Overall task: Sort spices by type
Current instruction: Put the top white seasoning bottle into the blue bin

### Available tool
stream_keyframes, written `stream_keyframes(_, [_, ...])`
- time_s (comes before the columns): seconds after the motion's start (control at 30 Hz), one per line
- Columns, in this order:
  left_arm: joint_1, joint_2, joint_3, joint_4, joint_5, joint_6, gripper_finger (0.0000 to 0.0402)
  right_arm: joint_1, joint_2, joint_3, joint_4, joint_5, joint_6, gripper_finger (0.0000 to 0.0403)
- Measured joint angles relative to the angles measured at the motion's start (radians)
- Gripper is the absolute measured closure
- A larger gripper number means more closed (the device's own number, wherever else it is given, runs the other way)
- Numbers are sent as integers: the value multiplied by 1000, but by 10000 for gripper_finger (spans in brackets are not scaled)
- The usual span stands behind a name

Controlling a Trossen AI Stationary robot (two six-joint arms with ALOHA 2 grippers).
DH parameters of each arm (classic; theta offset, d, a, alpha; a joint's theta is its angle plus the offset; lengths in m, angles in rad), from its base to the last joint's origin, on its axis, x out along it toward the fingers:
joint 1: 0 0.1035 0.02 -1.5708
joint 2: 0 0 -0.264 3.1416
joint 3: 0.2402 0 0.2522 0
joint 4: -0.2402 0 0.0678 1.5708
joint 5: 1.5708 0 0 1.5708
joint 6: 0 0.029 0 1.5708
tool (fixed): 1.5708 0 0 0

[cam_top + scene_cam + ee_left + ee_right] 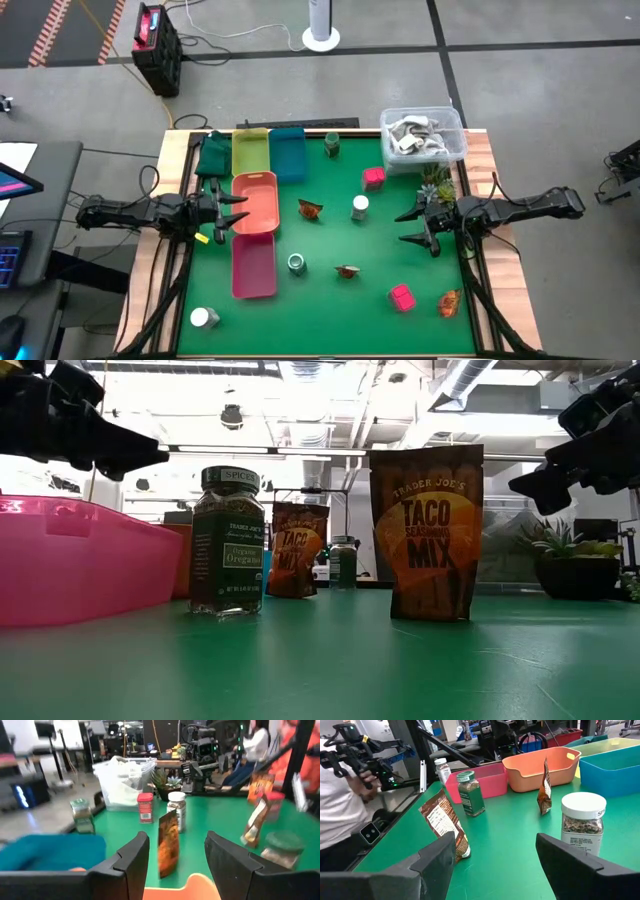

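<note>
The left pincer [238,214] hovers spread and empty over the left edge of the orange tray [256,202]. The right pincer [417,228] hovers far from that tray, near the opposite edge of the green desk [330,300], its fingers also spread with nothing between them.

The spices lie scattered around the orange tray. Just to its right stands an orange-brown sachet [311,209], and farther that way a white-lidded jar [360,207] and a pink block [374,178]. A green-lidded jar [331,146] stands beyond the tray, beside the blue tray [289,153]. On the near side of the orange tray, beside the pink tray [254,266], sits another green-lidded jar [297,263], then a second sachet [347,271], a second pink block [402,297] and a third sachet [449,301] well off toward the desk's near right corner. A second white jar [204,318] sits at the near left corner, past the pink tray's end. A yellow tray [250,150] lies just beyond the orange one, and a clear tub [424,140] occupies the far right corner.
</note>
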Motion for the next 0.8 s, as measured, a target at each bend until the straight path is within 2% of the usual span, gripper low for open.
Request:
stream_keyframes(0.2, [0, 0, -3, 30, -4, -219, 220, -20, 0, 0, 139, 13, 33, 101])
stream_keyframes(0.47, [1, 0, -1, 15, -25, -297, 220, -25, 0, 0, 415, 11, 118, 101])
stream_keyframes(0.63, [1, 5, 2, -8, -24, -321, 220, -25, 0, 0, 436, 11, 186, 101])
stream_keyframes(0.8, [1, 4, 2, -11, -25, -394, 220, -33, 0, 0, 432, 10, 187, 101])
